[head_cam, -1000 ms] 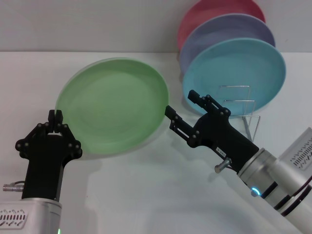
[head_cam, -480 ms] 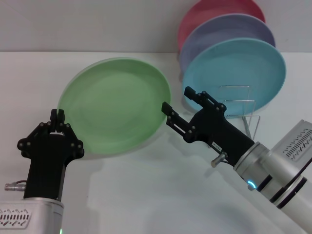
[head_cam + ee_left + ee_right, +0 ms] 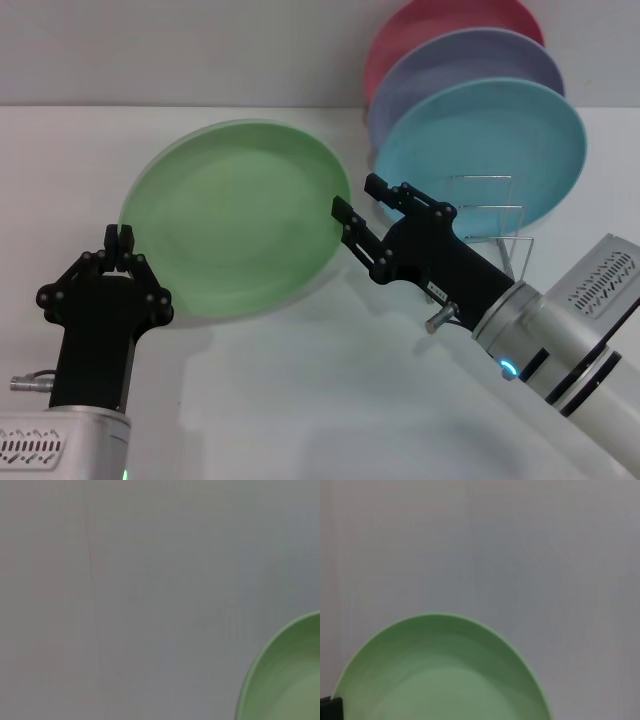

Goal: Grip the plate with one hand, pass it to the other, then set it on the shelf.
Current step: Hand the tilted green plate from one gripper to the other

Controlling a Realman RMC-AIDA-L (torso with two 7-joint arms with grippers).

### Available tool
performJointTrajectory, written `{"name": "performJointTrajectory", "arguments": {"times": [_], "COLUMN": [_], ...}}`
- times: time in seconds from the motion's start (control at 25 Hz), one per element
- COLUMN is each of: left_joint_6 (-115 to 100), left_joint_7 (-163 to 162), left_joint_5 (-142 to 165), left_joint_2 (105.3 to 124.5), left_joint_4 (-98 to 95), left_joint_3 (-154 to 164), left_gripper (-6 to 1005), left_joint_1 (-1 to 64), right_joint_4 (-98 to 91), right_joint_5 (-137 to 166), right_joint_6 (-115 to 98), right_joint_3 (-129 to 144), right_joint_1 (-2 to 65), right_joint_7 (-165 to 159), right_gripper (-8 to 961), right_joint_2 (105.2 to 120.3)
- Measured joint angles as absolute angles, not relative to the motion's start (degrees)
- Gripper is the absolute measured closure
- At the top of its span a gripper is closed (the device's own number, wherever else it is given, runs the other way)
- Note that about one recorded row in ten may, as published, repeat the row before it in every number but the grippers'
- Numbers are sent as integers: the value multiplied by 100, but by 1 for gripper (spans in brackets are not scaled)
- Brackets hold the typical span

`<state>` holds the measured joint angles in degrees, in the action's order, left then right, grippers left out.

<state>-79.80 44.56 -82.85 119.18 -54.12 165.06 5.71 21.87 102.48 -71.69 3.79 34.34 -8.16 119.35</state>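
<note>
Nearest the robot's body, at about seven o'clock on the white table, the left gripper points forward, level, with its two fingers pressed together on the near-left rim of the light-green plate. It seems to hold that plate tilted up off the surface, since a soft shadow lies beneath it. The left wrist view shows only a green arc of rim against bare wall, none of the fingers.

A little farther out, reaching in from five o'clock, the right gripper points toward the plate's right edge. Its fingers stand apart, one in front of the rim and one behind, not yet closed on it as far as I can judge. This looks like the handover step.

To do it well, I would have the right arm slide on until the rim sits deep between the pads, then close firmly before the left hand lets go. The plate is broad and smooth, so a shallow pinch could let it swing or slip.

Beyond, at about two o'clock, the wire shelf stands on the table with a turquoise plate, a lavender plate and a pink plate leaning in it, one behind another.
</note>
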Motion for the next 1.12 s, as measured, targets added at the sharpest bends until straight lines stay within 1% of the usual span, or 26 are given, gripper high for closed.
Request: {"name": "performJointTrajectory", "arguments": {"times": [0.4,0.6,1.12], "left_joint_6": [-7973,-7971,-7952], "left_joint_7": [4468,4612,4957], "left_joint_5": [-8262,-8261,-8313], "left_joint_2": [11918,11918,11918], "left_joint_4": [-5405,-5432,-5602], "left_joint_3": [16505,16505,16512], "left_gripper": [971,970,957], "left_joint_1": [579,580,566], "right_joint_4": [2171,2170,2170], "right_joint_5": [10248,10248,10249], "right_joint_6": [-7102,-7045,-6944], "right_joint_3": [353,307,298], "right_joint_1": [3473,3487,3572], "right_joint_7": [-807,-804,-800], "right_gripper": [571,635,680], "right_joint_2": [11936,11936,11935]}}
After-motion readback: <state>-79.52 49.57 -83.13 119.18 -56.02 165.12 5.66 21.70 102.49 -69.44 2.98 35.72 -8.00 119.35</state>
